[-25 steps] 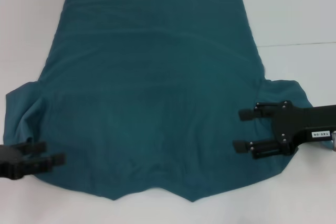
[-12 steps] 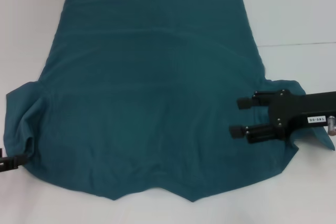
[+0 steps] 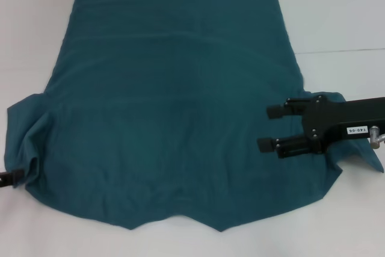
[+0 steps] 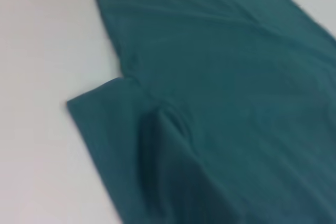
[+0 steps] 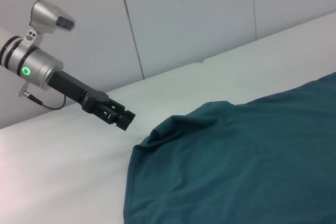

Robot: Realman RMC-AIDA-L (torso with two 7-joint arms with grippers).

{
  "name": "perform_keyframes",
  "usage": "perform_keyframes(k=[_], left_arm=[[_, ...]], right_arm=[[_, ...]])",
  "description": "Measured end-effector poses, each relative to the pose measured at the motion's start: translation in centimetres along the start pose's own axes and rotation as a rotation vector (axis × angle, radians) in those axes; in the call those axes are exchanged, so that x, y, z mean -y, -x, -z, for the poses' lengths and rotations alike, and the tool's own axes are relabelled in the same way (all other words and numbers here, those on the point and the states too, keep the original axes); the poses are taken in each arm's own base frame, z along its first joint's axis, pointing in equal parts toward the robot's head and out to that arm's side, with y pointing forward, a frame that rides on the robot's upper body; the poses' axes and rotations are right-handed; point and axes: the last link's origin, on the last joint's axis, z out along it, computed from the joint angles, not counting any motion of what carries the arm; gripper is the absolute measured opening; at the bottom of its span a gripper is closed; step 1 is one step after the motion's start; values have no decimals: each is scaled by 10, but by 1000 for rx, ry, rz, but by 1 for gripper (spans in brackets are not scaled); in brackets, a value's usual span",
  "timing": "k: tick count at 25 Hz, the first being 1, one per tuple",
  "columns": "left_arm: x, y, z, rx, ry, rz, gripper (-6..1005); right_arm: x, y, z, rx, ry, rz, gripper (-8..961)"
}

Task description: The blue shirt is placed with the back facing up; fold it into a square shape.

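Head view: blue shirt (image 3: 174,106) flat on the white counter (image 3: 337,16), back up, hem at the far side, collar edge nearest the robot. Long axis runs away from the robot. No fold made yet, by the look of it.

Right claw (image 3: 268,128) is over the shirt's right sleeve area, fingers spread, pointing inward across the fabric, nothing between them. The sleeve lies under and just behind it, so the right arm is the nearer one for a sleeve fold. Contact with the cloth: can't tell.

Left claw (image 3: 13,178) only shows a tip at the frame edge, just outside the left sleeve. In the right wrist view it (image 5: 125,120) hangs above the counter, clear of the cloth; spread or pressed together, can't tell.

Left sleeve is bunched with a raised ridge (image 4: 168,129); expect it to need flattening.

Surface smooth, plain wall panels (image 5: 184,19) behind.
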Motion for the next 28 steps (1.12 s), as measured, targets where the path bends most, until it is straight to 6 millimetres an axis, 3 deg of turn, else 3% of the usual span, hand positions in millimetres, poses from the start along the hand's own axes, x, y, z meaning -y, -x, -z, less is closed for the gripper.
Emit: perform_keyframes(k=[5, 19, 28], left_arm=[[-2, 3, -14, 58, -57, -18, 799], [-1, -3, -19, 44, -89, -21, 782], [-1, -3, -25, 44, -120, -38, 581]], right_arm=[[0, 1, -1, -4, 3, 5, 915], [-1, 2, -5, -2, 10, 6, 915], [-2, 3, -5, -3, 13, 10, 915]])
